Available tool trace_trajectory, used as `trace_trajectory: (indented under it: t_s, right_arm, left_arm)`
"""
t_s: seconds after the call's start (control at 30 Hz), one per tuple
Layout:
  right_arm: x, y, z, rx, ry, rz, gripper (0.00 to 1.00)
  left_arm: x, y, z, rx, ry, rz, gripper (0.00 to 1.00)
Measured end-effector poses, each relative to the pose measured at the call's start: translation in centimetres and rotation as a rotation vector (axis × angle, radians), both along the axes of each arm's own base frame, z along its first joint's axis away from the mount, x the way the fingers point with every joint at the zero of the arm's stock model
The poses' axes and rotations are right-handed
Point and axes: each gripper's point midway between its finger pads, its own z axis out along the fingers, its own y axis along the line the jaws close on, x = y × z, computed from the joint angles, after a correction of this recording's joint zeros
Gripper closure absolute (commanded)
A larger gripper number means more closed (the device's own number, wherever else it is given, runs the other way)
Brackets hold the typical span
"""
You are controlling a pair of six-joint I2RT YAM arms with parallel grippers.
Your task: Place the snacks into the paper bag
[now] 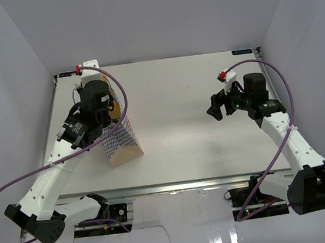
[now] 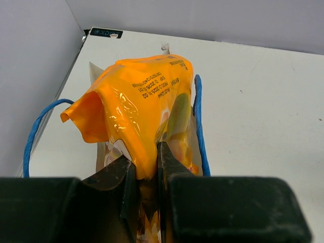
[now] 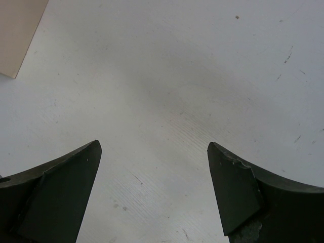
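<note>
Left fingers [image 2: 120, 176] pinched shut on puffy orange bag [image 2: 136, 101] at paper bag [image 1: 121, 143] mouth, right fingers [image 3: 61, 197] spread wide, holding nothing, over white worktop [image 3: 167, 76].

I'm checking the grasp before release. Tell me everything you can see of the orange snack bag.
The orange snack bag is a glossy, crinkled plastic packet, orange-yellow, with dark print near its top and a greenish patch. It stands upright, its left corner flaring outward. The left gripper pinches its lower part between both fingers. Its lower end is at the mouth of the paper bag, between the blue string handles.
</note>
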Motion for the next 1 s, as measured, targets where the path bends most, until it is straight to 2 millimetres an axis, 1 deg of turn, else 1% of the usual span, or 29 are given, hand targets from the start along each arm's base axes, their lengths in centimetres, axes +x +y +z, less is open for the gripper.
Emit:
trace_trajectory:
  t_s: [0.03,0.07,0.13,0.17,0.27,0.37,0.4,0.47,0.5,0.53,0.63,0.73,0.8,0.9,1.0]
  right_arm:
    - [0.0,0.0,0.0,0.000,0.000,0.000,0.09]
    - [0.0,0.0,0.0,0.000,0.000,0.000,0.09]
    - [0.0,0.0,0.0,0.000,0.000,0.000,0.09]
    - [0.0,0.0,0.0,0.000,0.000,0.000,0.09]
    - [0.0,0.0,0.0,0.000,0.000,0.000,0.09]
    - [0.0,0.0,0.0,-0.001,-0.001,0.001,0.09]
    - [0.0,0.0,0.0,-0.001,-0.001,0.001,0.09]
    - [0.0,0.0,0.0,-0.002,-0.002,0.002,0.09]
    - [0.0,0.0,0.0,-0.004,-0.003,0.001,0.10]
    - [0.0,-0.1,0.0,-0.007,-0.004,0.001,0.10]
    - [0.2,-0.3,-0.1,-0.018,-0.009,-0.006,0.10]
    - [0.7,-0.9,0.2,-0.037,-0.015,-0.052,0.10]
    - [1.3,-1.6,1.0,-0.050,-0.030,-0.099,0.10]
    - [2.3,-2.2,3.4,-0.055,-0.078,-0.147,0.10]
    - [3.1,-2.7,6.0,-0.044,-0.122,-0.198,0.10]
  left_arm:
    - [0.0,0.0,-0.1,0.001,0.004,-0.001,0.91]
    - [0.0,0.0,-0.2,0.000,0.005,-0.001,0.74]
    - [0.0,0.0,-0.1,0.001,0.004,-0.001,0.54]
    - [0.0,0.0,-0.1,-0.002,0.001,0.000,0.42]
    - [0.1,-0.2,0.8,-0.028,-0.026,-0.008,0.25]
    - [0.1,-0.6,2.5,-0.064,-0.064,-0.027,0.19]
    - [0.0,-0.7,3.3,-0.079,-0.080,-0.035,0.15]
    - [-0.2,-0.9,4.9,-0.108,-0.113,-0.055,0.10]
    - [-0.3,-1.0,5.7,-0.123,-0.129,-0.067,0.04]
    - [-0.5,-1.3,6.5,-0.137,-0.144,-0.089,0.02]
    - [-1.4,-2.1,8.8,-0.189,-0.194,-0.175,0.02]
    - [-3.0,-3.1,11.0,-0.241,-0.249,-0.286,0.02]
    - [-4.3,-3.9,12.3,-0.276,-0.292,-0.372,0.02]
    - [-6.8,-4.9,13.9,-0.336,-0.357,-0.506,0.02]
    - [-9.0,-5.4,13.2,-0.373,-0.372,-0.592,0.02]
